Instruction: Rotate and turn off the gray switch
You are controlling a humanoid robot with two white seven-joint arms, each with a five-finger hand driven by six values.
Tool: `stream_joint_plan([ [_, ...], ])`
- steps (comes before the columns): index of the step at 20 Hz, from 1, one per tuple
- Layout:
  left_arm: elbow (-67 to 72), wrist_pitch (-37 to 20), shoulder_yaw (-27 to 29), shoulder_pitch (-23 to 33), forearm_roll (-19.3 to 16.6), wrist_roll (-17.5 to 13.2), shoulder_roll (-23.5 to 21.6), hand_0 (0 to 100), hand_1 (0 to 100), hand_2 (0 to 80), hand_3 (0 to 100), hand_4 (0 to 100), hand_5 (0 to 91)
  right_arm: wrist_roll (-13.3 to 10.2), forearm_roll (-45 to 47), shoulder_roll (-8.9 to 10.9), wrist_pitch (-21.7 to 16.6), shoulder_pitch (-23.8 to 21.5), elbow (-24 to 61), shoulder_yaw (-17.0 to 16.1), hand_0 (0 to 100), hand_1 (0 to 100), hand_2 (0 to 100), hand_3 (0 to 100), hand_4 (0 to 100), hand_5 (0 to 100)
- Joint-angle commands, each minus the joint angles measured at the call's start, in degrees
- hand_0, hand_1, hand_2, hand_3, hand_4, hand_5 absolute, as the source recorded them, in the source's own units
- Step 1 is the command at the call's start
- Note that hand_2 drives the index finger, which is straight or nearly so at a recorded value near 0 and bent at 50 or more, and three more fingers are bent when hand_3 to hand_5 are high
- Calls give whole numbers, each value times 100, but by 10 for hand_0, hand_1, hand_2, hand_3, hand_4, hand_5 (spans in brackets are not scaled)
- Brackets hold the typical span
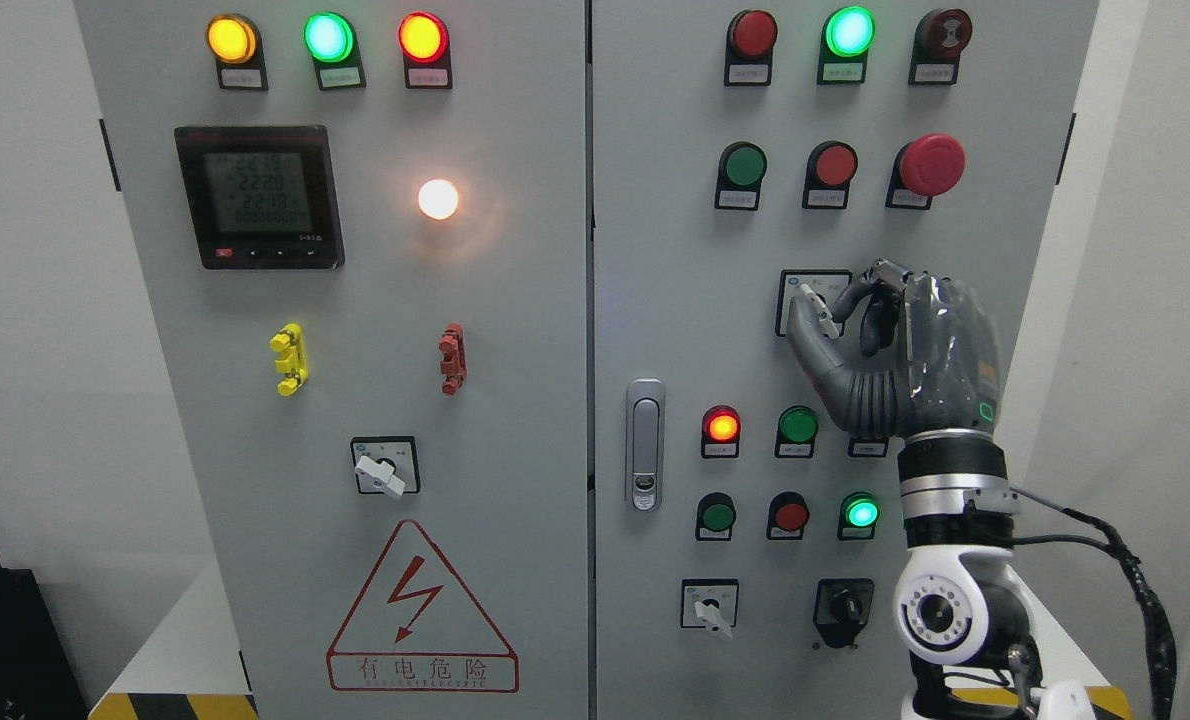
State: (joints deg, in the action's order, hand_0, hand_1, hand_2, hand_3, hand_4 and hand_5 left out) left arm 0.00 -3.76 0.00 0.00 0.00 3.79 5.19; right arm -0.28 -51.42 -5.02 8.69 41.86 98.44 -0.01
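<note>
The gray rotary switch (817,303) is a small pale lever on a black-framed square plate, at mid-height on the right cabinet door (675,300). My right hand (833,310) comes up from the lower right and is raised against the door at the switch. Its thumb (805,335) lies against the lever's left side and its curled fingers (880,300) close in from the right, covering the plate's lower right corner. The lever points up and to the left. My left arm is out of view.
A red mushroom stop button (930,163) is above the hand. Lit and unlit push buttons (797,425) sit just below it. More rotary switches are lower down (710,605), (843,608) and on the left door (380,470). A door latch (645,443) is left of the buttons.
</note>
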Motion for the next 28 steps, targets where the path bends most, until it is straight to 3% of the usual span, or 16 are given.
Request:
stream_joint_plan([
  [1,-149,-2,53,-53,106,-2,0,120,389,0,0,0,0,-7,0,1,1,16,-9,-96,492,509,728,1000,961,1000],
  [28,-149,-2,44,-53,114,-2,0,120,389,0,0,0,0,-7,9,1,1,16,-26,-96,557,489,759,1000,963,1000],
])
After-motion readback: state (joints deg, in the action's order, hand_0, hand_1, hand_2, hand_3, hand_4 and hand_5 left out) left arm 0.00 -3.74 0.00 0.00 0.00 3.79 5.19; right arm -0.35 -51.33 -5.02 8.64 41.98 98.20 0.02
